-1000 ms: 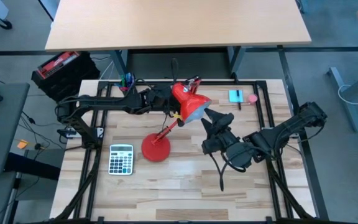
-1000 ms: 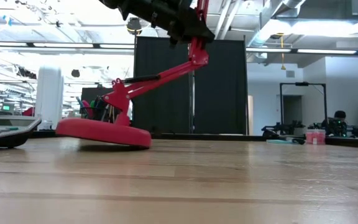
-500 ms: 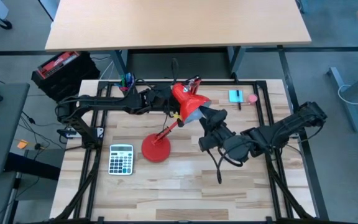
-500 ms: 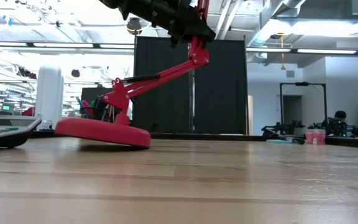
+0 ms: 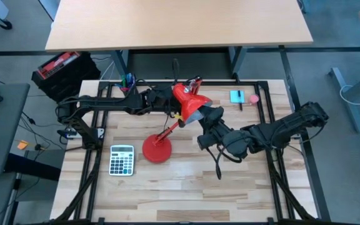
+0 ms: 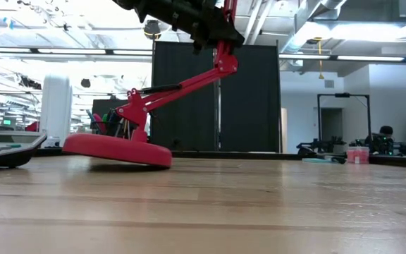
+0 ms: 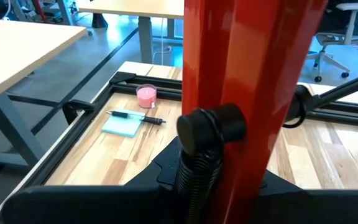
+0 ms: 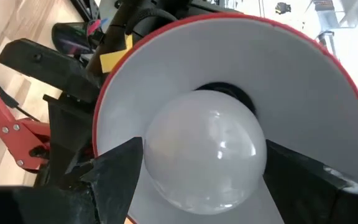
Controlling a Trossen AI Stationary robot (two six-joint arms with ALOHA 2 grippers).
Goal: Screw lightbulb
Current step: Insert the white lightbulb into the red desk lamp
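A red desk lamp stands with its round base [image 5: 157,150] on the wooden table, its jointed arm rising to the cone shade [image 5: 189,102]. My left gripper [image 5: 167,104] is shut on the lamp just behind the shade; it also shows at the top of the low view [image 6: 189,17]. My right gripper [image 5: 206,115] is at the shade's mouth, open around the pale white lightbulb [image 8: 201,149]. The bulb sits inside the shade's white interior [image 8: 303,81], its narrow end at the dark socket [image 8: 229,93]. My left gripper holds the lamp's red upper bar [image 7: 247,68] beside a black knob and coiled cable [image 7: 210,127], coming level from the table's left. The bar runs across the fingers; the pads are hidden behind it. The lamp's base rests on the table. My right gripper has the bulb's round globe [image 8: 160,155] between its two fingers [image 8: 120,168], one on each side. The fingers come slanting from the table's right and near side, pointing into the shade's mouth. The bulb is clear of the table, its narrow end in the shade.
A calculator [image 5: 122,159] lies left of the lamp base. A blue notepad with a pen [image 5: 236,95] and a small pink object [image 5: 254,99] lie at the far right. Black frame rails [image 5: 264,109] border the tabletop. Bare wood lies along the near side.
My right gripper has gone toward the table's left and far side, up to the lamp shade, open around the bulb in the shade's mouth. The shade's pale interior still shows partly beside the gripper in the high view.
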